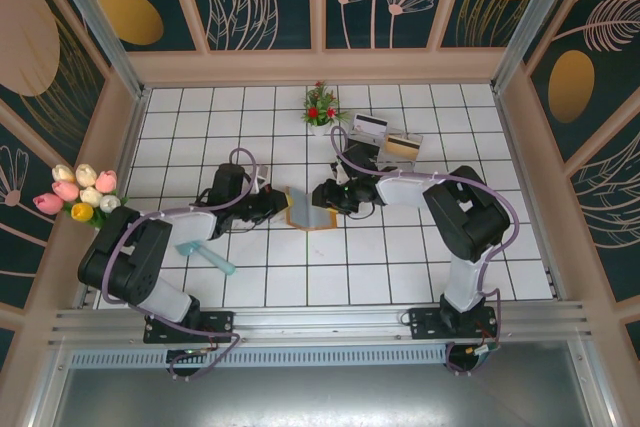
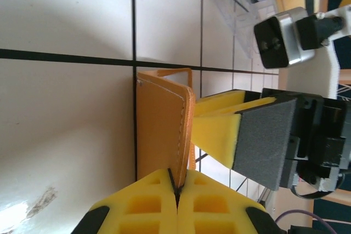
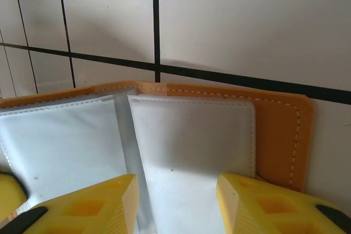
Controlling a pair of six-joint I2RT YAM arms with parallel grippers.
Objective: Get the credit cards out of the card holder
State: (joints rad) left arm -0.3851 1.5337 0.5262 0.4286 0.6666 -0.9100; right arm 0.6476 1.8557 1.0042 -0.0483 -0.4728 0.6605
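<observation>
The left gripper (image 2: 176,187) has its yellow fingers pressed together on the stitched edge of the card holder (image 2: 162,130), pinching one leather flap. This grip seems to serve as an anchor, so that the light wallet stands open on its edge and does not slide on the tiled desk (image 1: 400,267) while the other arm works.

The right gripper (image 3: 176,186) faces it from the opposite side with its fingers spread. One finger stands at each side of the pale inner pocket (image 3: 192,146), and nothing is between them. It looks ready to close on whatever comes out of that pocket. If a card sits inside cannot be told, because the pocket cover is silvery and hides it.

The card holder is near the middle of the desk, between the two grippers. A long teal plastic thing (image 1: 207,257) lies on the desk beside the left arm, well apart from the holder. The clear tray (image 1: 385,137) stands farther back.
</observation>
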